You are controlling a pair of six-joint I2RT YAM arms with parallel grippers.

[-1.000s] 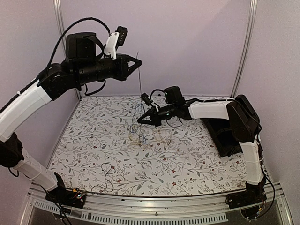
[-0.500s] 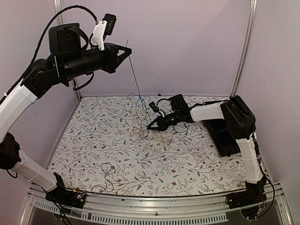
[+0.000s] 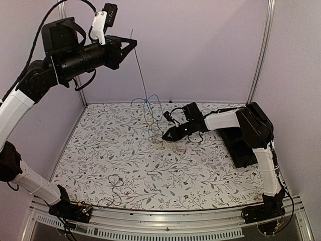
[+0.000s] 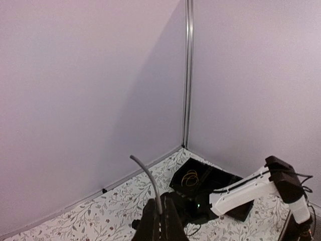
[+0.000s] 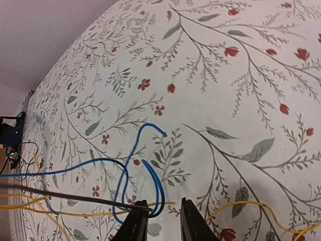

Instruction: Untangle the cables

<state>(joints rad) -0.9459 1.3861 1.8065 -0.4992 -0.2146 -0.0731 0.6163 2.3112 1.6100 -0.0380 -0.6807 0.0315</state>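
Observation:
The cables are thin blue [image 3: 148, 108], yellow [image 3: 158, 143] and dark grey wires in a loose tangle at the middle of the floral mat. My left gripper [image 3: 133, 43] is high up at the back left. It is shut on the grey wire [image 4: 150, 185], which runs taut down to the tangle and lifts the blue loops. My right gripper [image 3: 164, 136] is low over the mat, open, beside the tangle. In the right wrist view a blue loop [image 5: 159, 193] lies between its fingers [image 5: 138, 217], with the dark wire [image 5: 65, 195] and a yellow wire [image 5: 241, 205] near them.
A black tray [image 3: 242, 145] stands at the right by the right arm, with a yellow coil [image 4: 190, 176] in it. A thin dark cable [image 3: 115, 185] lies near the front left. Walls and metal posts [image 3: 260, 50] enclose the mat.
My left gripper has risen and moved left with the grey wire, lifting the blue loops off the mat. My right gripper has shifted right and lower beside the tangle.

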